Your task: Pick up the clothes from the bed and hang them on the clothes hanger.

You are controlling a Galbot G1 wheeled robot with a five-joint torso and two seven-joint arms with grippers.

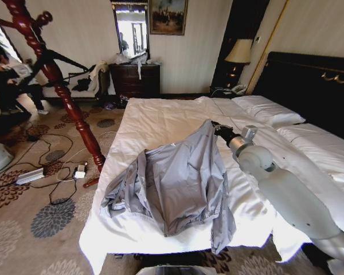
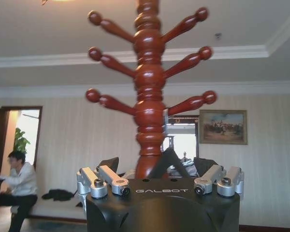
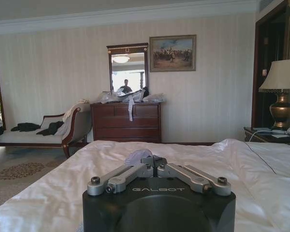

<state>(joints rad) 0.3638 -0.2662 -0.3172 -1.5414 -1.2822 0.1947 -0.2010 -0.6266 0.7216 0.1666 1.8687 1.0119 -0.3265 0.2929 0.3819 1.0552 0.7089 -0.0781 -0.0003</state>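
The word "GALBOT" stands in pale letters on the black housing of the left claw (image 2: 160, 166) and the right claw (image 3: 153, 162).

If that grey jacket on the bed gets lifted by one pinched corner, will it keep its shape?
Probably not. The jacket lies creased and rumpled, so it likely droops. Its thin, faintly shiny fabric may slip from the right gripper pinching its top edge.
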